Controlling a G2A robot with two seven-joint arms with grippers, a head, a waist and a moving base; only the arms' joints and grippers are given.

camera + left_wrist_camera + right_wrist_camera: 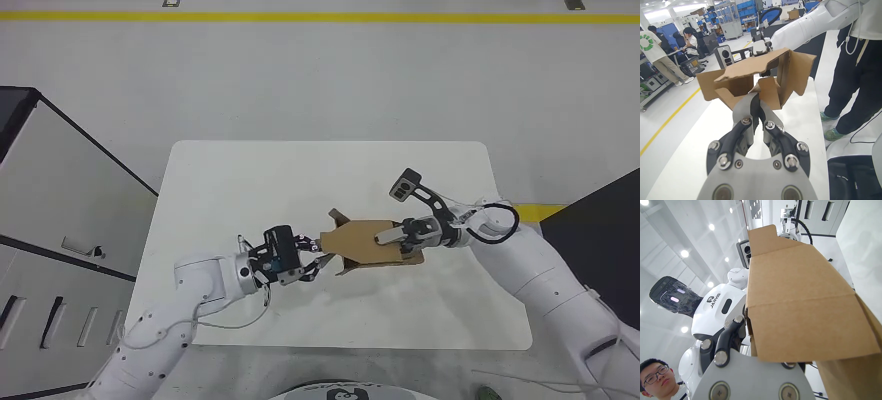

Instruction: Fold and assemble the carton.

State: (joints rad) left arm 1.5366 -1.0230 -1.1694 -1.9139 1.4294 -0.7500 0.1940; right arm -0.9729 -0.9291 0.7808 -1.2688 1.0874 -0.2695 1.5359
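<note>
1. While the carton point(362, 243) hangs part-opened over the white table point(300, 180), it spans the gap between both arms.
2. Left gripper point(755, 95): fingers pinched tight together on a lower end flap.
3. Right gripper point(390, 238): clamped on the carton's top panel at the opposite end.

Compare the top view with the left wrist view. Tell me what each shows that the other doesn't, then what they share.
Top view: the full outline of the white table and the grey cabinet standing at its side. Left wrist view: the hollow inside of the carton, its loose flaps, and one flap pinched shut in the left tool. Both: the carton held above the table between the left tool and the right tool, which grips its far end.
</note>
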